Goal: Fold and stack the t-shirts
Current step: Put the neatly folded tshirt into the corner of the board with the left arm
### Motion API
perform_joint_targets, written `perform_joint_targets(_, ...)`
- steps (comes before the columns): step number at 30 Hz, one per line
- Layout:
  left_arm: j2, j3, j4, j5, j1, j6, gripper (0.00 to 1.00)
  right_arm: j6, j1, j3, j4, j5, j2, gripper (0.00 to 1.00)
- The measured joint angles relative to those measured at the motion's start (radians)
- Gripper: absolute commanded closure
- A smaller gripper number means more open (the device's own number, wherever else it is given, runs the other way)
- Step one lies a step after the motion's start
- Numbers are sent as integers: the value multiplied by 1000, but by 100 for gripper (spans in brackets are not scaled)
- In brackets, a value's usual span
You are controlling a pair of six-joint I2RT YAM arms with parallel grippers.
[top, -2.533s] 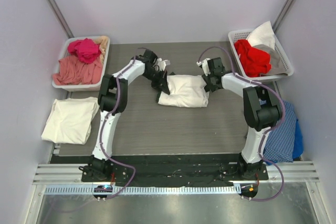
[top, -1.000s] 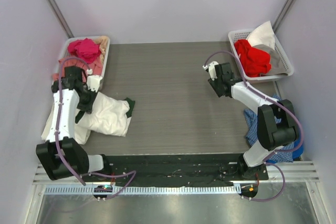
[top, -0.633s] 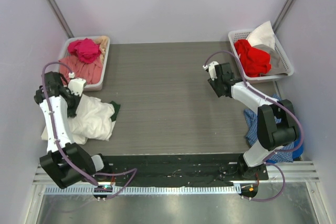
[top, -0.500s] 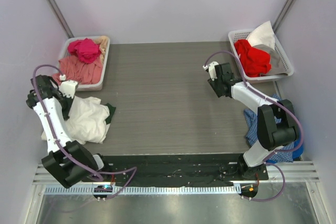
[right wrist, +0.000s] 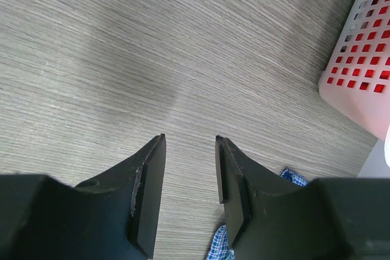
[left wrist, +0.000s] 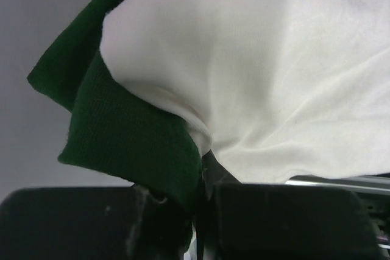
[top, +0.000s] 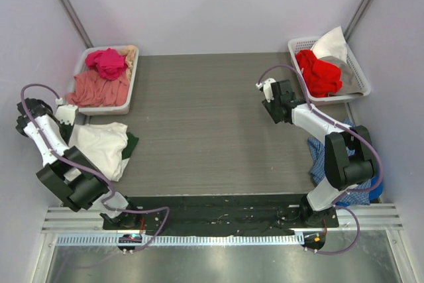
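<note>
Cream t-shirt [top: 99, 149] with dark green sleeves, clamped in left hand [left wrist: 204, 172] at left edge of table [top: 212, 130]; right hand [right wrist: 189, 143] hovers, jaws apart, empty.

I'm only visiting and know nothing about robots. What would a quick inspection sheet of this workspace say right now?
Surface: grey wood-grain table, bare in the middle.
Job's things: t-shirt bundle at the table's left edge, cream with dark green showing at its side.
Clutter: left basket holding pink and red garments; right basket holding red and white cloth; blue checked cloth beside the right arm.
Grippers: left gripper, fingers shut on the t-shirt bundle; right gripper, fingers open over bare table, holding nothing.
Cables: purple cables loop along both arms; no snag visible.
Surroundings: pale walls; metal rail at the near edge.
</note>
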State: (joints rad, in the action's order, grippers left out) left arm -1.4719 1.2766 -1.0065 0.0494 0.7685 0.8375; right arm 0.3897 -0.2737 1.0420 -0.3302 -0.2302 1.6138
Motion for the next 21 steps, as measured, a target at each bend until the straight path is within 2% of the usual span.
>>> perform_joint_targets(11,-168,61,122,-58,100,34,100,-2,0,-1,0,3,0,55)
perform_joint_targets(17,-193,74,127,-56,105,39,100,-4,0,-1,0,5,0,55)
perform_joint_targets(18,-199,78,126,-55,105,39,98,-4,0,-1,0,5,0,55)
perform_joint_targets(20,-211,85,122,-53,106,39,85,-4,0,-1,-1,5,0,55)
perform_joint_targets(21,-217,90,116,-48,105,38,84,-4,0,-1,-1,5,0,55)
